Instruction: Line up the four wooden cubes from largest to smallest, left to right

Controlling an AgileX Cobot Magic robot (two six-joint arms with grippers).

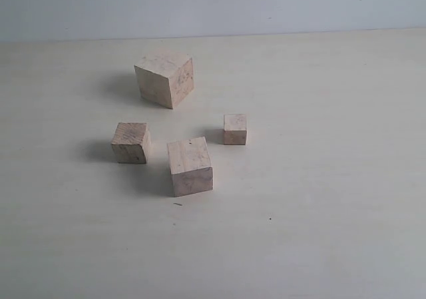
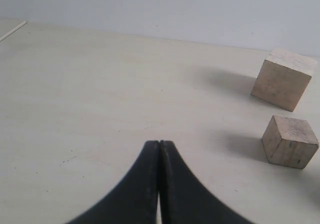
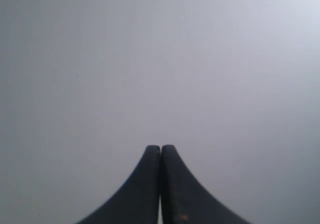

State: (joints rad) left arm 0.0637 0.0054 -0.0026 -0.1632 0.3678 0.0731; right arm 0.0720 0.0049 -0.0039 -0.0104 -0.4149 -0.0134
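You see a pale cream tabletop (image 1: 319,246), flat and smooth. Behind it stands a plain light grey-blue wall (image 1: 213,6). Look close and you find a tiny black dot (image 1: 270,218) on the tabletop, with a small dark mark (image 1: 178,204) near it. In the left wrist view, a thin white strip (image 2: 13,30) lies far off on the tabletop.

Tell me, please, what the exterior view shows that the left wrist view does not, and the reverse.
Only the exterior view shows the four wooden cubes together, including the smallest cube and the second-largest cube. No pincer appears in it.

Only the left wrist view shows the left pincer, with its jaws pressed shut and holding nothing.

Both views show the largest cube and what looks like the third-largest cube, standing apart on the pale table.
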